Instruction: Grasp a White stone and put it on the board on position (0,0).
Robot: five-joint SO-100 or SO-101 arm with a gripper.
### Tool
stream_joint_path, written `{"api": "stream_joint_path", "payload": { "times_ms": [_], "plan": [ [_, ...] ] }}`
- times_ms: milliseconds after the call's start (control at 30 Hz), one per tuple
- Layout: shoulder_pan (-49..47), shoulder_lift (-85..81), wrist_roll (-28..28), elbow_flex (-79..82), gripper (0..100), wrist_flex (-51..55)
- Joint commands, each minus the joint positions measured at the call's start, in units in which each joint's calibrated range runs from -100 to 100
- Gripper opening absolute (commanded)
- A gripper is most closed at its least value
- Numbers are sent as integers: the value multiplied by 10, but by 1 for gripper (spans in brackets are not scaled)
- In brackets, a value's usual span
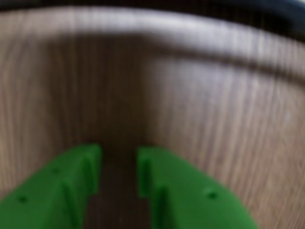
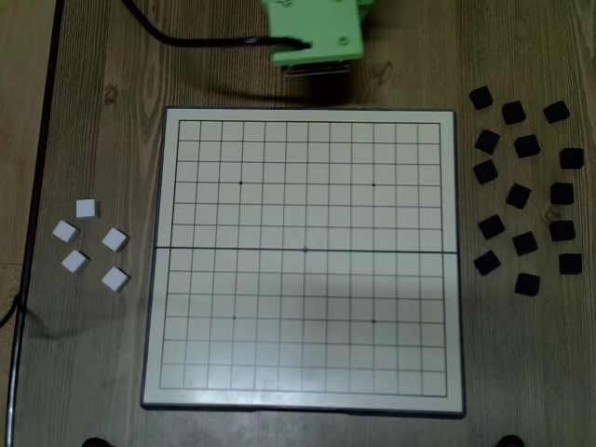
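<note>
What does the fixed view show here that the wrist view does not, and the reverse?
Only the fixed view shows the board, bare of tiles, its central dot, five white tiles at its left and the black tiles at its right. Only the wrist view shows the gripper up close, two green fingers parted with nothing between them, blurred. Both show the wood-grain table and green arm parts.

White stones [image 2: 92,244] left of board [image 2: 304,119]
</note>
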Motion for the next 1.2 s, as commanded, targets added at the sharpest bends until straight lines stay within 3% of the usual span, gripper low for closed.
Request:
{"api": "stream_joint_path", "payload": {
  "times_ms": [0, 800, 1167],
  "plan": [
    [40, 121, 14, -147, 6, 5],
    [248, 571, 101, -800, 6, 158],
    [311, 704, 120, -991, 6, 214]
  ]
}}
